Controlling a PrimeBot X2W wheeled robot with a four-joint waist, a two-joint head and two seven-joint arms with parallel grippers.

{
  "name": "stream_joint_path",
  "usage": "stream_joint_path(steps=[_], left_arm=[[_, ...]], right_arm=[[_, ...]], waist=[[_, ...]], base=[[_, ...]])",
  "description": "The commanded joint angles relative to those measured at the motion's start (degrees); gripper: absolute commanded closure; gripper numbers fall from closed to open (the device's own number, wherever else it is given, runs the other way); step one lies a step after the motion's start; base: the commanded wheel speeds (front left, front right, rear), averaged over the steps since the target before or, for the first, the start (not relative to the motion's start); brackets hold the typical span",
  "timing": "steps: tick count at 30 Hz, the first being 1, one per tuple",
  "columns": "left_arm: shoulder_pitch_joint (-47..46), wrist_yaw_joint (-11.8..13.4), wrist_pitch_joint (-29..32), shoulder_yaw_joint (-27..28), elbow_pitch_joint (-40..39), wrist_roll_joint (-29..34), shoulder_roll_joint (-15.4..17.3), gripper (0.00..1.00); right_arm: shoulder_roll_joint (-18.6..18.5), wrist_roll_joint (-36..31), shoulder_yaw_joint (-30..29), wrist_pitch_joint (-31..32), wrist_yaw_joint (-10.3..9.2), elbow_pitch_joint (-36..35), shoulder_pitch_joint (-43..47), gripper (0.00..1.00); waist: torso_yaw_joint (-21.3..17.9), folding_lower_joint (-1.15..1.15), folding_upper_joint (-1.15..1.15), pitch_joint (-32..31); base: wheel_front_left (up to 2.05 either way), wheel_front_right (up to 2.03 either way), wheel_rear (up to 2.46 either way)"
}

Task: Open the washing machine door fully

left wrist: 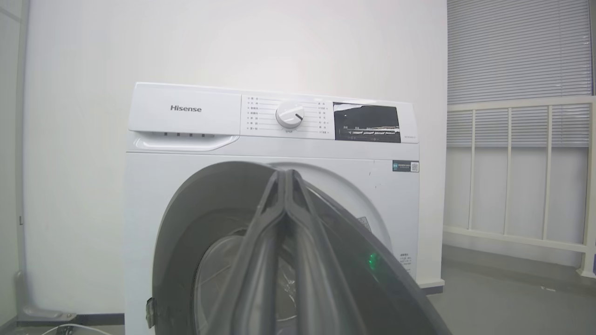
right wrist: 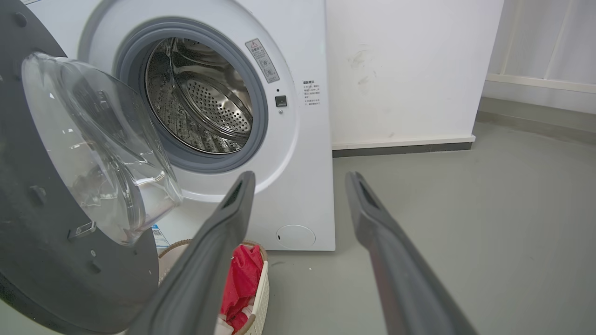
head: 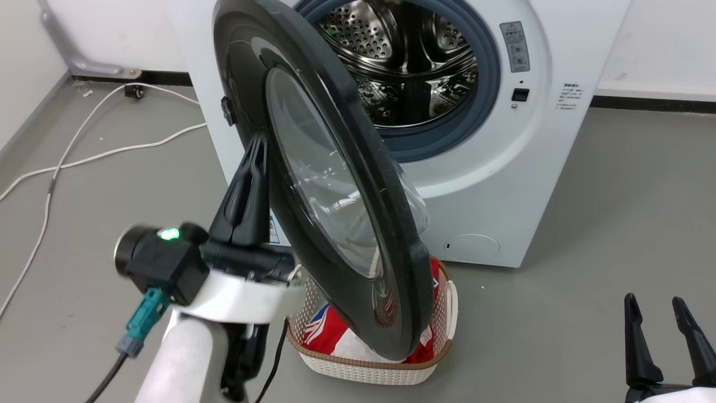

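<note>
The white washing machine (head: 492, 184) stands against the wall with its steel drum (head: 403, 61) exposed. The washing machine door (head: 358, 184), glossy black with a clear glass bowl (right wrist: 93, 139), stands swung out on its left hinge, at a slant to the head view. My left gripper (head: 260, 139) is shut with nothing between its fingers, tips pointing up beside the door's outer face (left wrist: 195, 218); whether they touch it I cannot tell. My right gripper (head: 665, 305) is open low at the right, well clear of the door; its fingers (right wrist: 233, 209) frame the machine's lower front.
A white woven laundry basket (head: 369, 372) with red clothes (head: 330, 330) sits on the floor below the door's lower edge. White cables (head: 84, 159) trail over the grey floor at the left. A white railing (left wrist: 512, 177) lines the wall to the right.
</note>
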Motion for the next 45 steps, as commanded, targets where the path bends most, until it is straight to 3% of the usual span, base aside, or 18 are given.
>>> stream_joint_path(steps=[1,7,13,23,28,33,45], left_arm=[[-1.94,-0.1,0.04,-0.38,-0.92,0.11,-0.44,1.0],[-11.78,-1.67,1.11,-4.92,-3.35,-0.82,-2.99,1.0],[-16.78,-3.2,4.04,-13.4,-2.23,-4.38,-4.34,1.0],[-10.75,-2.88,14.42,-31.26,-0.14,-14.54,-4.64,1.0],[-6.78,-2.26,18.88,-36.45,3.53,-16.44,-4.62,1.0],[-5.3,-1.29,19.58,-37.16,7.98,-16.63,-4.38,1.0],[-7.74,2.87,14.49,-31.87,19.33,-17.81,-4.51,1.0]], right_arm=[[0.07,-0.01,-0.14,-0.17,-0.01,0.04,-0.77,0.0],[0.07,-0.38,-0.12,0.05,-0.01,0.2,-1.24,0.0],[0.07,-0.59,0.38,0.18,-0.01,0.58,-1.82,0.0],[0.07,-0.46,-0.03,0.19,-0.01,1.16,-1.07,0.0],[0.07,-1.21,-0.21,0.29,-0.01,1.24,-1.31,0.0],[0.07,-1.35,0.17,0.33,-0.01,1.38,-1.88,0.0],[0.07,-1.19,0.27,0.58,-0.01,1.97,-2.05,0.0]], waist=[[0.49,0.0,0.0,0.11],[1.66,0.0,0.0,0.33],[1.69,0.0,0.0,0.34],[1.12,0.0,0.0,-0.02],[0.96,0.0,0.0,0.08],[0.54,0.0,0.0,0.27],[-0.63,0.0,0.0,0.74]], base=[[0.0,0.0,0.0],[0.0,0.0,0.0],[0.0,0.0,0.0],[0.0,0.0,0.0],[0.0,0.0,0.0],[0.0,0.0,0.0],[0.0,0.0,0.0]])
